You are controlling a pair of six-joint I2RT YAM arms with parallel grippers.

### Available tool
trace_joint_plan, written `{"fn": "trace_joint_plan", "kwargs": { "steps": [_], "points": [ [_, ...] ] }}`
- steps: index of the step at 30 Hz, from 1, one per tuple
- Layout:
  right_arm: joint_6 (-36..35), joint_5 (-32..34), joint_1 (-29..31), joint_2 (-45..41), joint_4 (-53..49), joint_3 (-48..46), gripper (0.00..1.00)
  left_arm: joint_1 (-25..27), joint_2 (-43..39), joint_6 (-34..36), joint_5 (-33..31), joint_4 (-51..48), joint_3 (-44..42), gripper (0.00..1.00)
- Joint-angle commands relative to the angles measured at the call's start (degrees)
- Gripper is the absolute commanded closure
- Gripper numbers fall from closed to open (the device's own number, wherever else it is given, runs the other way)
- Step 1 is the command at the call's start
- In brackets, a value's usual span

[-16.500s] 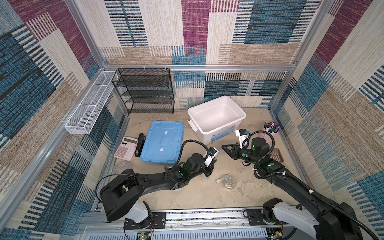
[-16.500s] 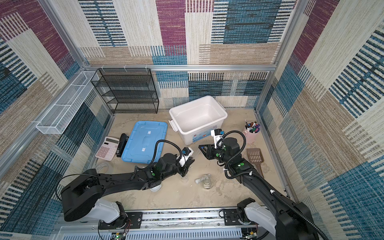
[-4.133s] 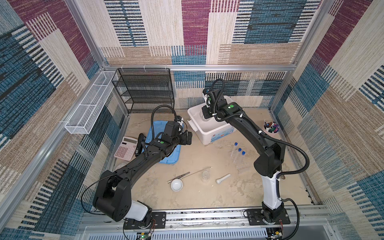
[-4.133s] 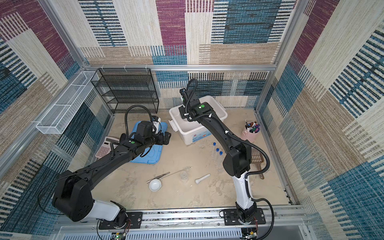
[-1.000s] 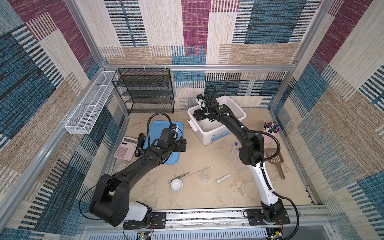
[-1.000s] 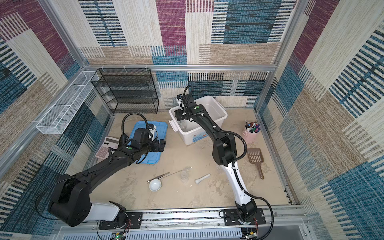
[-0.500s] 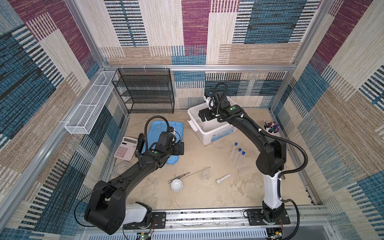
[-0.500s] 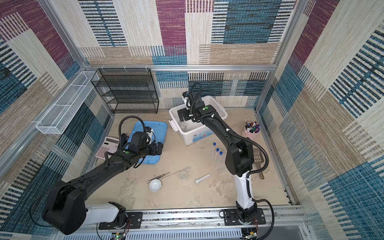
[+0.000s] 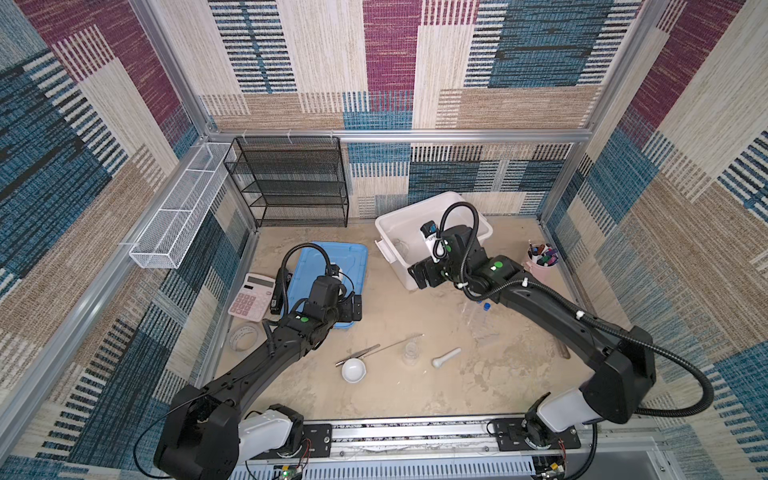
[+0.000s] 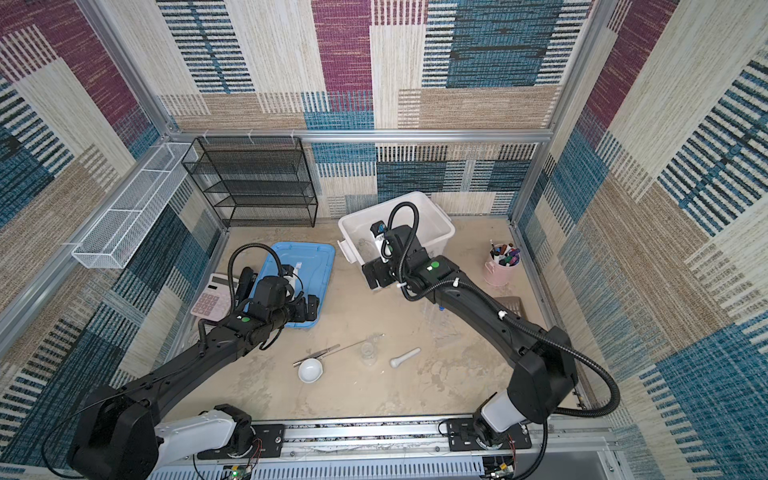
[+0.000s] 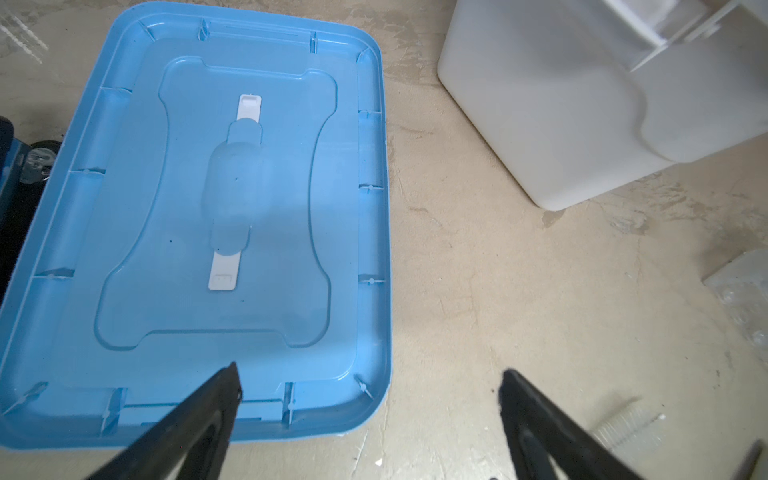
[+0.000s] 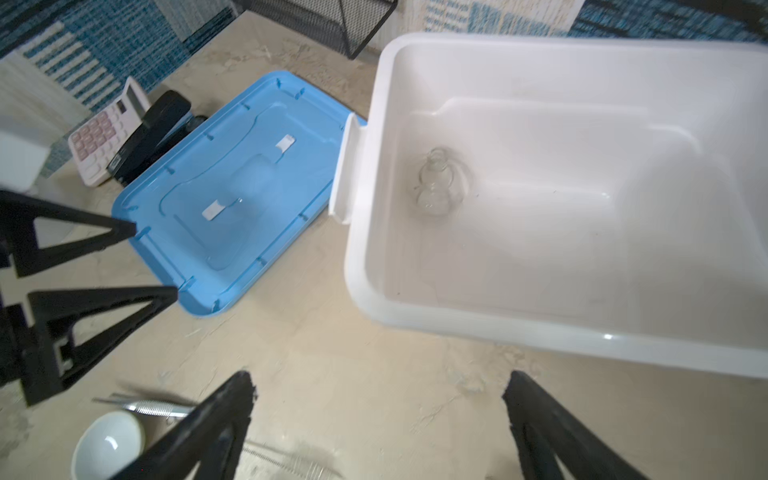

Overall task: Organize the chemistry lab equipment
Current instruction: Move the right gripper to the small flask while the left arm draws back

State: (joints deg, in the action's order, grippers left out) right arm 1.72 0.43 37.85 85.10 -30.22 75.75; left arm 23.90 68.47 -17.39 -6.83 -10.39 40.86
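Since the flask [image 12: 436,183] sits in the white bin [image 12: 361,249], I hold left gripper [image 11: 370,369] and right gripper [image 12: 380,378] spread empty for more.

The right arm [image 9: 540,309] covers most of the clear blue-capped test tubes [image 9: 485,306] and of the brown slotted plastic scoop [image 10: 510,306]. The white plastic bin [image 12: 540,336] runs off the right wrist view's edge.

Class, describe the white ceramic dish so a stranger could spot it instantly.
Start at the big blue lid. Nearer the robot's base, past its corner, lie metal tweezers. By their near tip sits the white ceramic dish: the only round white bowl there.
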Motion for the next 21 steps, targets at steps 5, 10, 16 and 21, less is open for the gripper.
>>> {"fn": "trace_joint_plan", "kwargs": {
  "steps": [5,10,16,21],
  "points": [
    [5.00,-0.35,8.04,-3.63,-5.42,-7.45,0.13,0.25,-2.72,-3.09,-0.61,-2.21,-2.77,0.01],
    [7.73,0.84,13.31,-2.80,-10.47,-8.94,0.19,0.44,-5.48,-4.49,-1.78,-2.18,-6.44,0.01],
    [9.90,1.18,17.21,-1.44,-13.46,-9.65,0.24,0.67,-8.13,-6.03,-2.16,-2.26,-9.82,0.01],
    [11.07,1.28,19.34,1.40,-13.64,-9.87,0.29,0.78,-9.12,-6.26,-2.44,-2.26,-11.23,0.01]
  ]
}}
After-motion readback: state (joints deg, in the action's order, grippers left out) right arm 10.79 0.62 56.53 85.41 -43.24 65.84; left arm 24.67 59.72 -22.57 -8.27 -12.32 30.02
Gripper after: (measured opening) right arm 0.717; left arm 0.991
